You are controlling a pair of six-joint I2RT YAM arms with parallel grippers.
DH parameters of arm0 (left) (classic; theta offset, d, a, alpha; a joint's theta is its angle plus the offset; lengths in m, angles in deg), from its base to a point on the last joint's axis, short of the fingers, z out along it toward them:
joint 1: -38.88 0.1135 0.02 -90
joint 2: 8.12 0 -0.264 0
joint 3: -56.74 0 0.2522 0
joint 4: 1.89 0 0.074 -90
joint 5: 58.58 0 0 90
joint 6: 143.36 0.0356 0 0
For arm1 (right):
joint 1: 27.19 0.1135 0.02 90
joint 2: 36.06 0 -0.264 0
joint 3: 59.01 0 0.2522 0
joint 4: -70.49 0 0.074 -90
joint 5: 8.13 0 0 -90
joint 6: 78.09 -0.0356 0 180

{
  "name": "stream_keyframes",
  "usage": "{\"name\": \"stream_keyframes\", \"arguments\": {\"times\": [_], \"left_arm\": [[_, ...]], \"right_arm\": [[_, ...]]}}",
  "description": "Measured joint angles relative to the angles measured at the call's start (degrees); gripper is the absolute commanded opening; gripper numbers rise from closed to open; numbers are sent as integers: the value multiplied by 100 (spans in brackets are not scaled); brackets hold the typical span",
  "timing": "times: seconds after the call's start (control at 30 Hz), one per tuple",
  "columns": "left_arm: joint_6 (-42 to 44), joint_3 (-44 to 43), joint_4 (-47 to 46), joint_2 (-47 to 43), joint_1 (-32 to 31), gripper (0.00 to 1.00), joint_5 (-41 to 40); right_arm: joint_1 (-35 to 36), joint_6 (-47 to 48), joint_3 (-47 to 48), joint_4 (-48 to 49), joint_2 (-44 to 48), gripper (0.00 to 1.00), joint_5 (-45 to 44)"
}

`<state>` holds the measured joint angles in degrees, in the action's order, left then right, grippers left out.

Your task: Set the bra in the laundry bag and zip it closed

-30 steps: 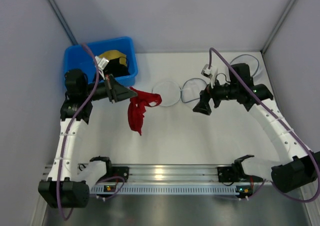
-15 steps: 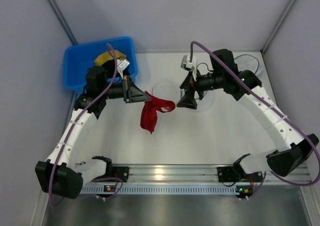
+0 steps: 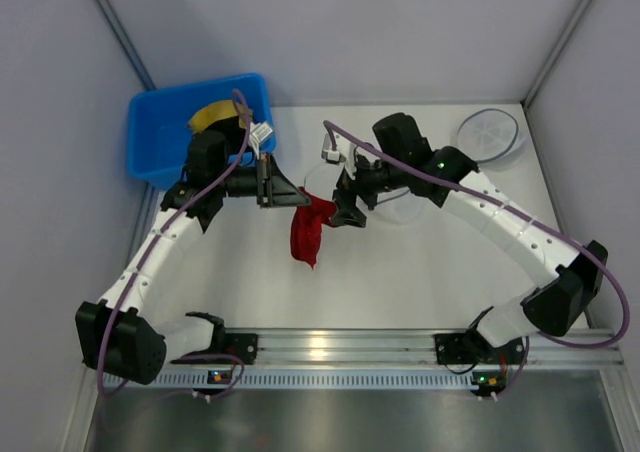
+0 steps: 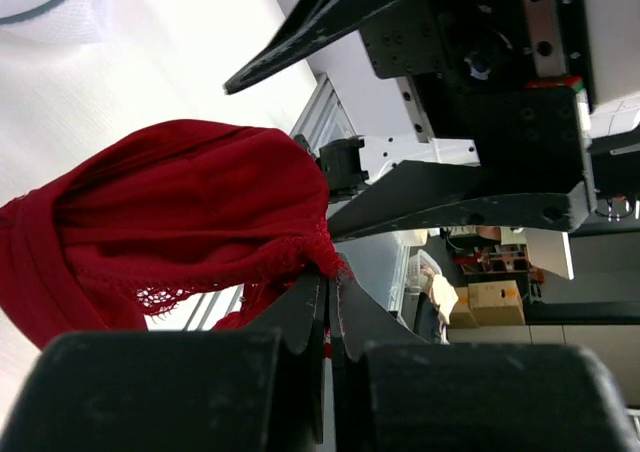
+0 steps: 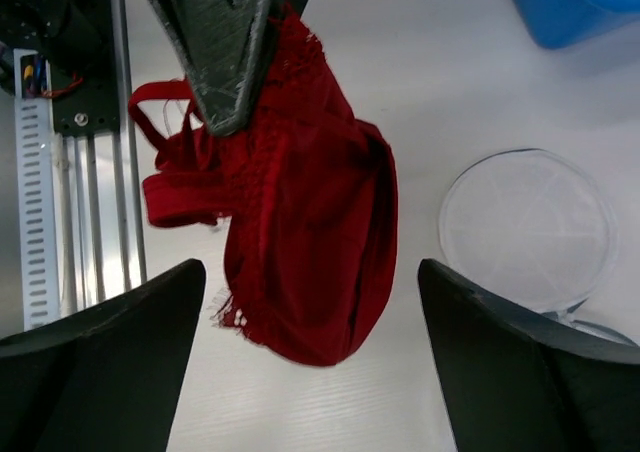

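Note:
The red lacy bra (image 3: 306, 230) hangs above the table from my left gripper (image 3: 298, 196), which is shut on its upper edge. In the left wrist view the closed fingertips (image 4: 332, 290) pinch the lace of the bra (image 4: 170, 207). My right gripper (image 3: 342, 210) is open and sits just right of the bra. In the right wrist view the bra (image 5: 300, 222) hangs between the spread fingers of my right gripper (image 5: 310, 270) without touching them. The laundry bag (image 3: 318, 179) lies open behind the bra, mostly hidden by my right arm. One round half of it (image 5: 527, 227) shows in the right wrist view.
A blue bin (image 3: 165, 137) at the back left holds a yellow garment (image 3: 215, 115). A round white mesh bag with spokes (image 3: 490, 132) lies at the back right. The metal rail (image 3: 330, 350) runs along the near edge.
My left gripper carried the bra to the right, toward the middle. My right gripper swung left from over the bag and now sits open beside the bra. The spoked bag is uncovered.

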<state>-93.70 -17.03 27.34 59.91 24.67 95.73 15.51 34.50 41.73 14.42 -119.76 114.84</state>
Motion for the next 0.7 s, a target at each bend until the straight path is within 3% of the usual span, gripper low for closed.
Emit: {"name": "stream_keyframes", "arguments": {"times": [0.07, 0.1, 0.17, 0.2, 0.23, 0.33, 0.37, 0.43, 0.47, 0.6, 0.7], "left_arm": [[-9, 0, 2, 0, -46, 0, 39], [-13, 0, 0, 0, -68, 0, 70], [-26, 0, 2, 0, -96, 0, 109], [-26, 0, 2, 0, -109, 0, 131], [-28, 0, 0, 0, -116, 0, 157], [-15, 9, -2, 0, -116, 12, 227], [-4, 28, -7, -2, -114, 23, 240], [17, 146, -44, -15, -107, 32, 278], [33, 251, -44, -28, -90, 49, 291], [179, 466, 4, -31, 20, 78, 201], [407, 459, 52, -37, 264, 85, -68]], "right_arm": [[57, 74, -72, 107, -35, 69, -116], [90, 98, -101, 129, -44, 54, -151], [184, 160, -177, 195, -48, 33, -184], [225, 188, -201, 219, -48, 6, -186], [258, 216, -227, 251, -48, 0, -160], [295, 118, -293, 280, -46, 0, -4], [289, -28, -380, 313, -35, 0, 197], [236, -260, -645, 404, 26, 0, 605], [195, -426, -848, 446, 92, 0, 833], [-136, -1217, -2017, 785, 468, 0, 1727], [-728, -1853, -2785, 1080, 566, 0, 2328]]}}
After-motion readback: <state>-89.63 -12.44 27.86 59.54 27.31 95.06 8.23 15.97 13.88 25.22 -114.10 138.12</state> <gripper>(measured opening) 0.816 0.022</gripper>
